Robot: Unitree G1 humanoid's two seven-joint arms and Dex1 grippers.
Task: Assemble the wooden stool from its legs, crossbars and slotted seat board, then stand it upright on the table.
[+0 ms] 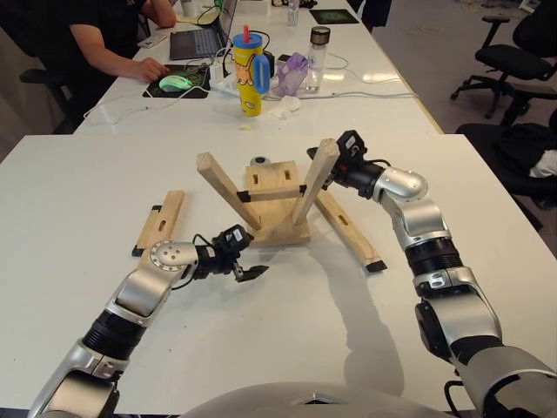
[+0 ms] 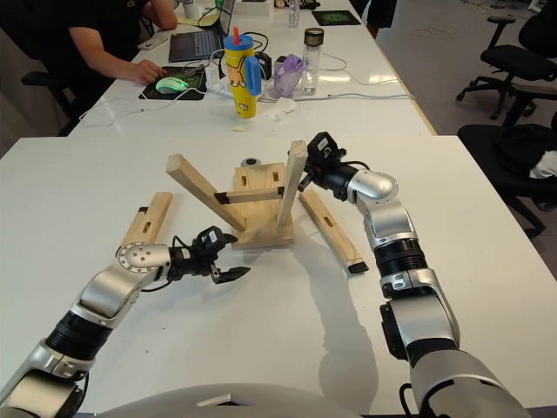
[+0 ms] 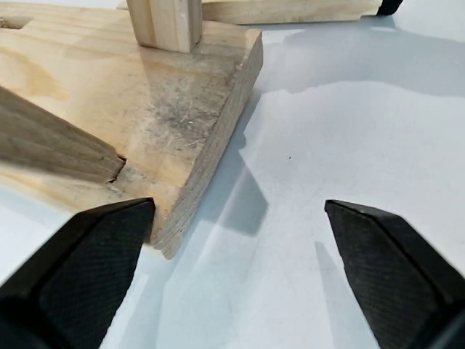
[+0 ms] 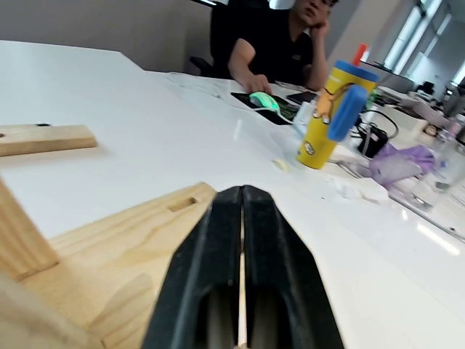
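The slotted seat board (image 1: 283,228) lies flat at the table's middle. Two legs stand slanted in it, the left leg (image 1: 228,190) and the right leg (image 1: 315,181), joined by a short crossbar (image 1: 274,193). A loose leg (image 1: 161,222) lies to the left, and another (image 1: 348,229) lies to the right of the board. My left gripper (image 1: 250,261) is open just off the board's near left corner (image 3: 171,240), one finger (image 3: 94,254) beside the edge. My right gripper (image 1: 338,162) is shut, at the top of the right leg; whether it touches the leg is unclear.
A second table behind holds a yellow cup (image 1: 248,74), a clear bottle (image 1: 318,57), a laptop (image 1: 202,39) and cables. A person's hand rests by a mouse (image 1: 177,83). Office chairs (image 1: 513,61) stand to the right. A small round object (image 1: 259,161) lies behind the board.
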